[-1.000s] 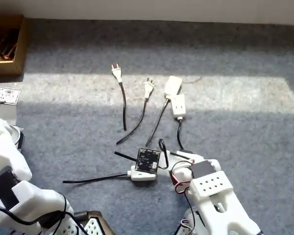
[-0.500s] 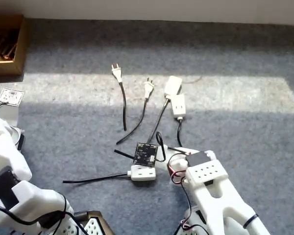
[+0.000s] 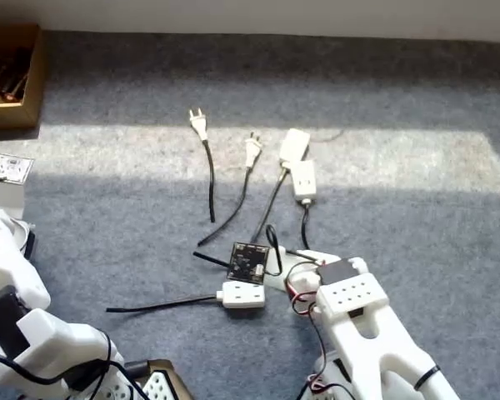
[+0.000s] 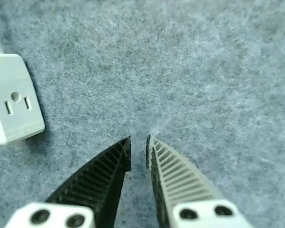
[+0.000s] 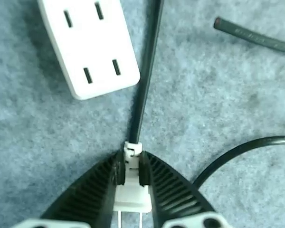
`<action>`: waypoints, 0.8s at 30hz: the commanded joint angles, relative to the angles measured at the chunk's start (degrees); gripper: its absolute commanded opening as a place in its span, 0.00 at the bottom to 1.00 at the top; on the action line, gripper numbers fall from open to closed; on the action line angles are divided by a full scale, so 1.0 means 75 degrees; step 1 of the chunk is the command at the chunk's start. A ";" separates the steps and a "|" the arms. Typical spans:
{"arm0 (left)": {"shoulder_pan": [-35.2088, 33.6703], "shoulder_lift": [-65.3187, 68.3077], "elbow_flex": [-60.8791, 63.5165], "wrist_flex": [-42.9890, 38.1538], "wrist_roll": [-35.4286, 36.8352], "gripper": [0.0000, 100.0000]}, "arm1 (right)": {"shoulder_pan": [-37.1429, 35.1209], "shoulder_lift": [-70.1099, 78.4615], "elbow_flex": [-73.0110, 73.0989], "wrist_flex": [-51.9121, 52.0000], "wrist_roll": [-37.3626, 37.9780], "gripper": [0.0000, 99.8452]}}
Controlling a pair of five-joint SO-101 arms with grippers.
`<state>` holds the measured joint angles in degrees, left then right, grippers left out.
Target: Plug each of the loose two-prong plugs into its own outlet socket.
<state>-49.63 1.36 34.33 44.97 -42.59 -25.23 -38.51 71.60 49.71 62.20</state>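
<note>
- Your right gripper pinches a white two-prong plug by its body. Its cable runs off just beside the white socket strip.
- Your left gripper hangs over grey carpet, fingers pressed nearly together on nothing.
- A white outlet block nearby is cut off at the frame edge.
- One loose plug and a second loose plug lie in the sunlit band, well apart from both arms, with two white socket blocks just to their right.
- A wooden box bounds the far left corner.
</note>
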 commanded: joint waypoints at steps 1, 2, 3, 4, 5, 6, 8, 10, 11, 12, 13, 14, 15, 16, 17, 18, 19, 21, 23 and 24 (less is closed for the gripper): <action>-0.0064 -0.0229 -0.0064 0.0105 -0.0047 0.08 | 0.0170 0.0111 -0.0006 -0.0111 0.0105 0.05; -0.0064 -0.0229 -0.0064 0.0105 -0.0047 0.08 | 0.0252 0.0252 -0.0041 -0.0111 0.0105 0.07; -0.0064 -0.0229 -0.0064 0.0105 -0.0047 0.08 | 0.0322 0.0463 -0.0076 -0.0111 0.0105 0.10; -0.0064 -0.0229 -0.0064 0.0105 -0.0047 0.08 | 0.0416 0.0697 -0.0088 -0.0111 0.0105 0.12; -0.0064 -0.0217 -0.0064 0.0105 -0.0047 0.08 | 0.0463 0.0920 -0.0158 -0.0158 0.0105 0.13; -0.0064 -0.0217 -0.0064 0.0105 -0.0047 0.08 | 0.0510 0.1155 -0.0264 -0.0240 0.0094 0.14; -0.0064 -0.0217 -0.0076 0.0094 -0.0047 0.08 | 0.0568 0.1506 -0.0416 -0.0381 0.0059 0.14; -0.0064 -0.0205 -0.0076 0.0094 -0.0047 0.08 | 0.0592 0.1717 -0.0545 -0.0475 0.0047 0.14; -0.0064 -0.0193 -0.0076 0.0094 -0.0047 0.08 | 0.0604 0.1752 -0.0568 -0.0522 0.0047 0.14; -0.0064 -0.0182 -0.0076 0.0094 -0.0059 0.08 | 0.0592 0.1764 -0.0580 -0.0557 0.0035 0.14; -0.0064 -0.0170 -0.0076 0.0094 -0.0059 0.08 | 0.0592 0.1776 -0.0580 -0.0580 0.0035 0.14; -0.0064 -0.0170 -0.0076 0.0094 -0.0059 0.08 | 0.0592 0.1776 -0.0592 -0.0580 0.0035 0.12; -0.0053 -0.0170 -0.0064 0.0094 -0.0059 0.08 | 0.0592 0.1764 -0.0639 -0.0580 0.0035 0.08; -0.0041 -0.0170 -0.0064 0.0094 -0.0059 0.08 | 0.0592 0.1764 -0.0721 -0.0568 0.0012 0.02; -0.0018 -0.0170 -0.0053 0.0094 -0.0059 0.08 | 0.0580 0.1764 -0.0815 -0.0557 -0.0176 0.00; 0.0006 -0.0170 -0.0041 0.0094 -0.0059 0.08 | 0.0580 0.1764 -0.0897 -0.0557 -0.0457 0.02; 0.0053 -0.0170 -0.0029 0.0094 -0.0059 0.08 | 0.0580 0.1764 -0.0990 -0.0557 -0.0762 0.01; 0.0229 -0.0170 -0.0029 0.0094 -0.0059 0.08 | 0.0580 0.1764 -0.1401 -0.0533 -0.1360 0.01; 0.0451 -0.0229 -0.0076 0.0094 -0.0059 0.07 | 0.0615 0.1764 -0.2139 -0.0334 -0.2063 0.01; 0.0639 -0.0240 -0.0076 0.0094 -0.0059 0.07 | 0.0627 0.1764 -0.2620 -0.0088 -0.2379 0.01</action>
<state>-48.31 1.36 34.33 45.32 -42.59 -21.45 -24.97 61.58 47.25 50.86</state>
